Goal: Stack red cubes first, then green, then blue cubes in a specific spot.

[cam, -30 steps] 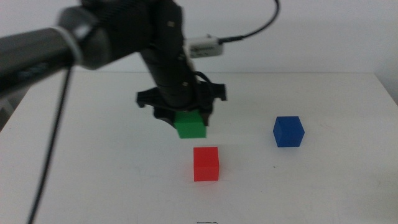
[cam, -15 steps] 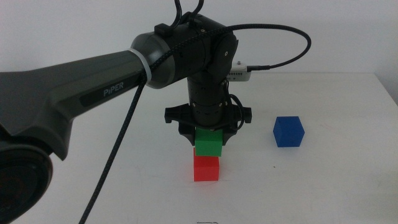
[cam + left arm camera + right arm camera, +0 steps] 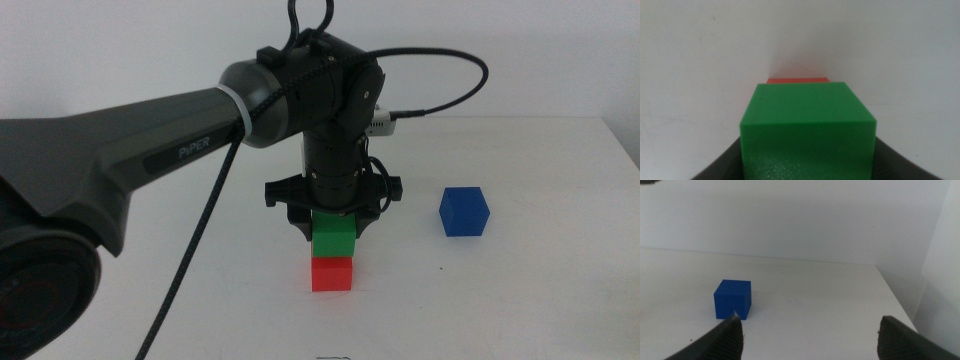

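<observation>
My left gripper [image 3: 333, 222] is shut on the green cube [image 3: 333, 237] and holds it right on top of the red cube [image 3: 332, 274], on the white table a little in front of the centre. In the left wrist view the green cube [image 3: 807, 125] fills the space between the jaws and a thin edge of the red cube [image 3: 797, 80] shows past it. The blue cube [image 3: 464, 211] sits alone on the table to the right and also shows in the right wrist view [image 3: 732, 299]. My right gripper [image 3: 810, 330] is open and empty, out of the middle view.
The left arm [image 3: 150, 140] reaches in from the left across the table, with a black cable [image 3: 190, 260] hanging below it. The table's right edge [image 3: 625, 150] lies beyond the blue cube.
My left gripper has carried the green cube to the right and down, from behind the red cube to directly on top of it. The blue cube has not moved.
</observation>
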You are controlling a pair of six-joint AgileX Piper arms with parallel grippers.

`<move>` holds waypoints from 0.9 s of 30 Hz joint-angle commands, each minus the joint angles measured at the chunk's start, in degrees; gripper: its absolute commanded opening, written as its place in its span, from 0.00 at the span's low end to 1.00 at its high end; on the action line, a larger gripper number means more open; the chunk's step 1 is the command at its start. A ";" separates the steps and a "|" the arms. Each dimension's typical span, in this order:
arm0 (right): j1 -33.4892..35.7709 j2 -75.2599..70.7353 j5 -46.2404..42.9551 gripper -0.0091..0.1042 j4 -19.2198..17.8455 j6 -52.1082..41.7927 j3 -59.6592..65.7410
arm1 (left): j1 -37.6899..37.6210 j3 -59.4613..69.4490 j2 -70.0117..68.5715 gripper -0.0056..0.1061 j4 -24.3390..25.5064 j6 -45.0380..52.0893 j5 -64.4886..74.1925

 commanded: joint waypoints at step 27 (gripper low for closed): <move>-0.05 -0.88 -4.17 0.87 -0.69 -0.74 -1.30 | -0.21 -1.87 -2.42 0.75 -0.89 -0.75 3.45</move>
